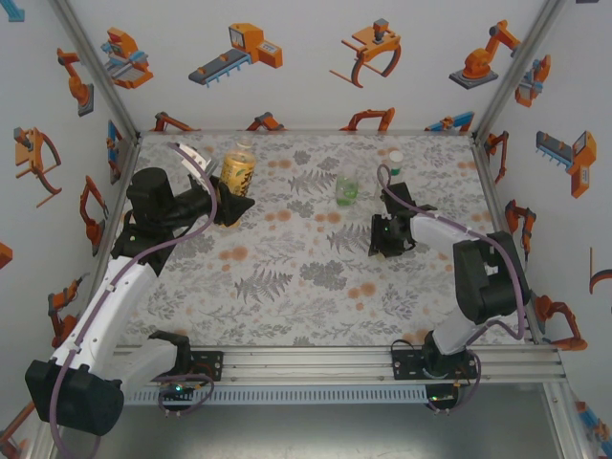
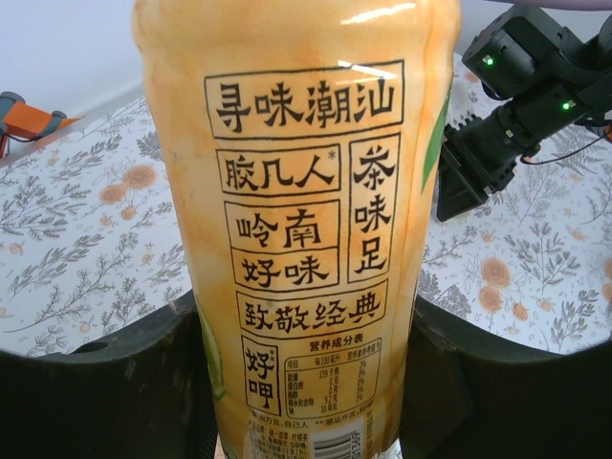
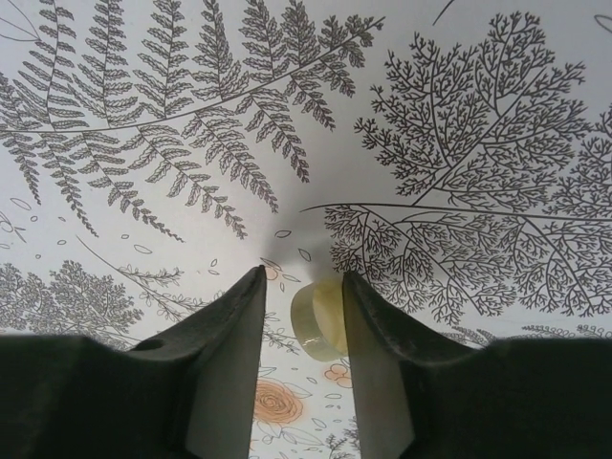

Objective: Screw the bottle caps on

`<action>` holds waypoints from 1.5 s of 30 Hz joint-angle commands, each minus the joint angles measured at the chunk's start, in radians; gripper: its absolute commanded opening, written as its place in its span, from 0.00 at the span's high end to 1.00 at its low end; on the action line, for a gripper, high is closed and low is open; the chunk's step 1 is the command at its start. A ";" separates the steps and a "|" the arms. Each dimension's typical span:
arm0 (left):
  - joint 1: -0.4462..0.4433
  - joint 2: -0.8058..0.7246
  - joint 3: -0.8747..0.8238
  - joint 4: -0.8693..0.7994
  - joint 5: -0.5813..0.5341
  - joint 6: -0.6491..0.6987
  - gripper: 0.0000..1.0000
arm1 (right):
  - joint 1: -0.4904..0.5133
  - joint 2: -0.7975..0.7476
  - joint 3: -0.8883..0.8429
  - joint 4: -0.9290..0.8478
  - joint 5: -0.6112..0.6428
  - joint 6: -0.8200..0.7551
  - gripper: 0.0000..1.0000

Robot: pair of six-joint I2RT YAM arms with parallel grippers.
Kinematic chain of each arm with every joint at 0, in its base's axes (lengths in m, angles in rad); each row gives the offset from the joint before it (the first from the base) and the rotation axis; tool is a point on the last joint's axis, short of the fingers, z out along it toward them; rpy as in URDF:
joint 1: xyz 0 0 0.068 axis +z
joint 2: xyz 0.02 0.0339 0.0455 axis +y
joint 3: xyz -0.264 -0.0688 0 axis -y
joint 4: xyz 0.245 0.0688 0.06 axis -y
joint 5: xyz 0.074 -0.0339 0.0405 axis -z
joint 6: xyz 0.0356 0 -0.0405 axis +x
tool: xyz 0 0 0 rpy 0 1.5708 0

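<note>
The tall bottle (image 1: 238,170) is held in the air upper left of centre in the top view, between the fingers of the left claw (image 1: 232,205), which reaches in from the left; the squat bottle (image 1: 346,189) stands to its right, near the middle; the third bottle (image 1: 394,164) stands further right and higher, near the back edge; the right claw (image 1: 386,241) sits below those two; in the right wrist view a cap (image 3: 318,314) lies between its fingers, against the one on the frame's right.

Bright even light, glare on bottle (image 2: 296,239)
</note>
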 commanded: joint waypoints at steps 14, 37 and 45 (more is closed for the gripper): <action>0.008 -0.004 0.001 0.016 0.022 -0.018 1.00 | -0.003 -0.012 -0.015 0.068 -0.110 0.077 0.81; 0.010 0.005 0.002 0.016 0.025 -0.023 1.00 | -0.091 -0.052 -0.190 0.209 -0.154 0.133 0.57; 0.011 0.007 0.004 0.014 0.023 -0.027 1.00 | -0.044 -0.035 -0.137 0.108 -0.091 0.083 0.54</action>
